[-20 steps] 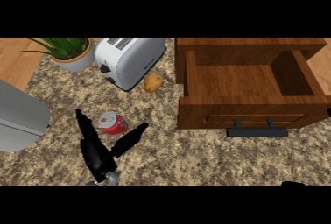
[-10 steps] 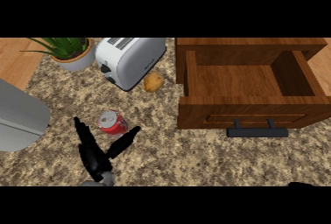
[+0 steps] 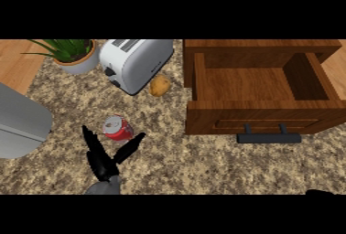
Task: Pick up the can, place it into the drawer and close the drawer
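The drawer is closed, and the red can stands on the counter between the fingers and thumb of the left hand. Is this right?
Not quite: in the head view the drawer is pulled open. The red can does stand on the counter, between the left hand's fingers and thumb.

Counter (image 3: pixel 202 164) is speckled brown/beige granite w/ dark flecks; the drawer (image 3: pixel 260 89) is warm reddish-brown wood w/ a black handle (image 3: pixel 269 137). Can (image 3: pixel 118 128) is red w/ a silver top, left hand (image 3: pixel 105 160) black on a grey forearm. Toaster (image 3: pixel 135 61) silver-white, potato (image 3: pixel 160 85) tan-yellow, plant (image 3: pixel 64 48) green in a pale grey pot.
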Controlling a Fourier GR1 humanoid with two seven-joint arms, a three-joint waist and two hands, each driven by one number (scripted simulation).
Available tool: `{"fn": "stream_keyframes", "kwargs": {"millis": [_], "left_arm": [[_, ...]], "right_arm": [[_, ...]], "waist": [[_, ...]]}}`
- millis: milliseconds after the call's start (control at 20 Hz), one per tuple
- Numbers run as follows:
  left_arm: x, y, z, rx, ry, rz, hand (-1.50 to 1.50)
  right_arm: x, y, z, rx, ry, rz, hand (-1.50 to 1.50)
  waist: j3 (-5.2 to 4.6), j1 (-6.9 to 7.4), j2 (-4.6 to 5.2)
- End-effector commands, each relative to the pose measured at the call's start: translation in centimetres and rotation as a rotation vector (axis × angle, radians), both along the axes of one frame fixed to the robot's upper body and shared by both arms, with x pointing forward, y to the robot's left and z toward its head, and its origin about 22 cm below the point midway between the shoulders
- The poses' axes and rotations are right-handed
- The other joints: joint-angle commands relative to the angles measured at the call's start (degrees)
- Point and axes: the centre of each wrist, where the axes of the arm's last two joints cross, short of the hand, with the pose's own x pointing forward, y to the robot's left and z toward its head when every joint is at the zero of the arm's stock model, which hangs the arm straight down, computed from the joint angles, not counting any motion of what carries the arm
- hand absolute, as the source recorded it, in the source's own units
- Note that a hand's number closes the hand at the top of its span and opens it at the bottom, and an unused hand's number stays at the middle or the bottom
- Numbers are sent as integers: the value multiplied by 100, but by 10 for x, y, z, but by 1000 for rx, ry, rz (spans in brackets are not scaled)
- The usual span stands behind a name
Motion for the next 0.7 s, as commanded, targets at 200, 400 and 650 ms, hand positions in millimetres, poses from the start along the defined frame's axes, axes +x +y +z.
{"fn": "stream_keyframes", "kwargs": {"millis": [200,400,650], "left_arm": [[16,11,-27,-8,-9,15,-150],[22,42,-20,-6,-41,2,-150],[39,11,-22,23,-46,-72,-150]], "right_arm": [[2,2,9,-25,2,5,-150],[2,3,-13,2,6,8,-150],[14,-11,-4,-11,10,-3,-150]], "waist": [[0,-6,1],[4,11,-4],[2,0,1]]}}
